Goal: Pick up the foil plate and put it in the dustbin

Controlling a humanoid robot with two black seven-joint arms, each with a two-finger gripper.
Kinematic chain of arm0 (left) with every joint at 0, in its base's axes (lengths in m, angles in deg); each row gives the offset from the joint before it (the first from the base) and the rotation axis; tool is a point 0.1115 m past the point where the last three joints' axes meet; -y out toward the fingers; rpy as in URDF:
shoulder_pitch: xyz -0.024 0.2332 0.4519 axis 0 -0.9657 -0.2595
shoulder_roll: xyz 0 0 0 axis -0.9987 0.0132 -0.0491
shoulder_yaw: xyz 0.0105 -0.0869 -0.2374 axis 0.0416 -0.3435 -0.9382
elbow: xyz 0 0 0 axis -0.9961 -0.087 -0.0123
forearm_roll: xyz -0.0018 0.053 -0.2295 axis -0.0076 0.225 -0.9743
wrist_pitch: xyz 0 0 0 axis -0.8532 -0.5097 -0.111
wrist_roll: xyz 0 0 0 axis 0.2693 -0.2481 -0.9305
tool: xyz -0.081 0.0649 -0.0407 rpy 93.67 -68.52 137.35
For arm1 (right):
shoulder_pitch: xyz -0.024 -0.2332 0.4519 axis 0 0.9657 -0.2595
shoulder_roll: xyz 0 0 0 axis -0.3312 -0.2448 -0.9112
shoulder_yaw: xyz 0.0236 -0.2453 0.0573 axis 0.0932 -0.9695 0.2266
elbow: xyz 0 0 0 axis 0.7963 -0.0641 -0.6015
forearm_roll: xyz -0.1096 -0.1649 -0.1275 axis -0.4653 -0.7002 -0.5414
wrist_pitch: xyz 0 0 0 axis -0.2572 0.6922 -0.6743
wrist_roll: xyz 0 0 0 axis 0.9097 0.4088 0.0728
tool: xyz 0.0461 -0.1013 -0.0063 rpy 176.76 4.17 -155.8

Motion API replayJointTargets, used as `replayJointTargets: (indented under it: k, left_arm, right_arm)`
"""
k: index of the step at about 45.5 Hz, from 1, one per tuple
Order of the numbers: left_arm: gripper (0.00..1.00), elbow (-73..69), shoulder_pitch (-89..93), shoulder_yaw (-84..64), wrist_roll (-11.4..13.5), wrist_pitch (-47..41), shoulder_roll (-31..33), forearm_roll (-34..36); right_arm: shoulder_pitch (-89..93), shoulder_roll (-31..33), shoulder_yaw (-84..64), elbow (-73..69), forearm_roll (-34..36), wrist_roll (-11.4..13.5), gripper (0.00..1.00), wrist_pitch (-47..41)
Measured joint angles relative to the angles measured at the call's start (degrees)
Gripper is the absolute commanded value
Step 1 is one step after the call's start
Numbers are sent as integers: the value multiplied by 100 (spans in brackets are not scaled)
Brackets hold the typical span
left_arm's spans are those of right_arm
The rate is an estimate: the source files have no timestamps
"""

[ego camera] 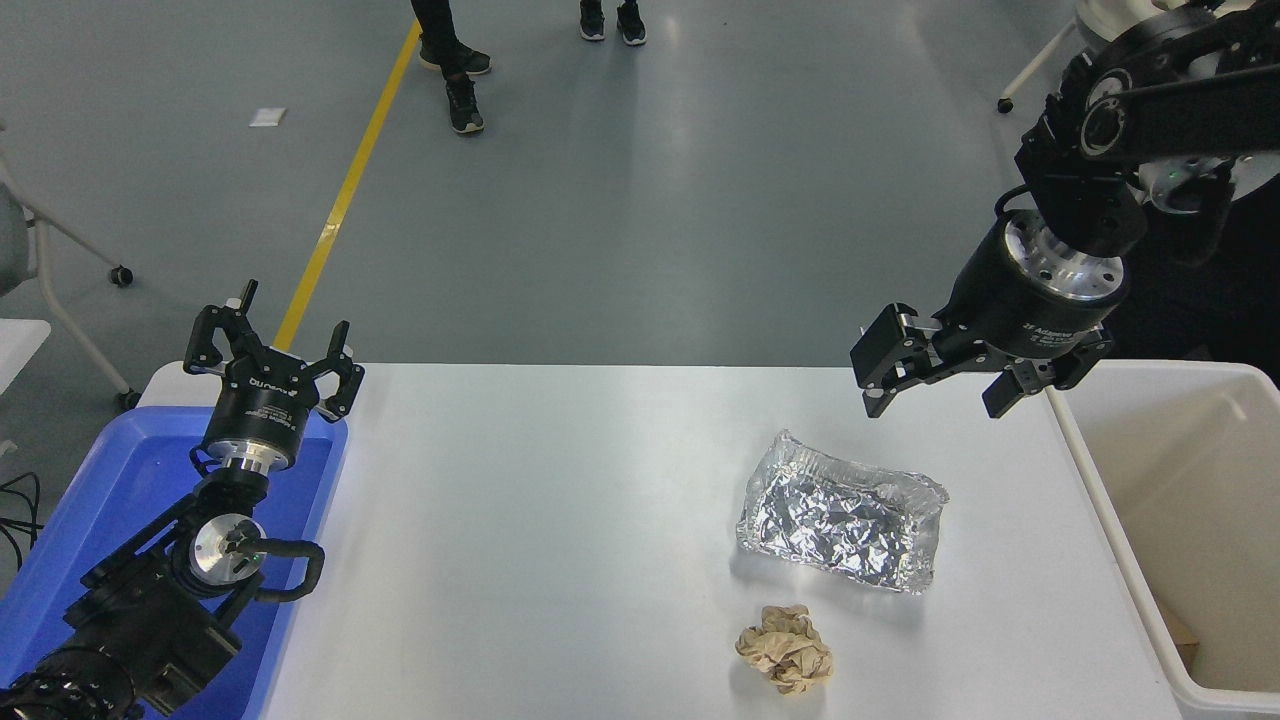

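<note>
Here we see a shiny silver foil plate (pixel 842 527) made of crinkled kitchen foil, lying flat on the white table (pixel 560 540). It is shaped like a box with four sides and a low raised rim all round, and its bottom is full of little folds that catch the light. One far corner sticks up a bit in a point. Nothing is touching it. It sits toward the right side of the table, near the big cream plastic dustbin (pixel 1100 500) with the thick round rim, which stands at the table's right edge. Just in front of the foil plate, closer to us, lies a small crumpled tan paper ball (pixel 786 648), apart from the plate. Up above the far right part of the table hangs the black right gripper (pixel 938 385), in the air beyond the foil plate and not touching it. Its two fingers are spread wide and it has nothing in them. The black left gripper (pixel 274 358) is parked at the lower left, over the bright blue shallow tray (pixel 70 540), with its fingers spread apart too and nothing held. At the top of the picture we see the shoes and legs of people (pixel 458 90) standing on the grey floor beside a yellow line (pixel 345 190).
</note>
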Motion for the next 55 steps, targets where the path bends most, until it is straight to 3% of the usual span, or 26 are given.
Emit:
replayJointTargets:
  k: [11, 26, 55]
  left_arm:
    - [98, 2, 0, 4, -1, 0, 0, 0]
    - [98, 0, -4, 4, -3, 0, 1, 0]
    - [98, 0, -5, -4, 0, 1, 0, -1]
  right_arm:
    - [414, 17, -85, 17, -48, -2, 100, 55]
    - [2320, -61, -85, 1016, -134, 4, 100, 1407]
    - [4844, -83, 286, 2591, -159, -1, 100, 2637]
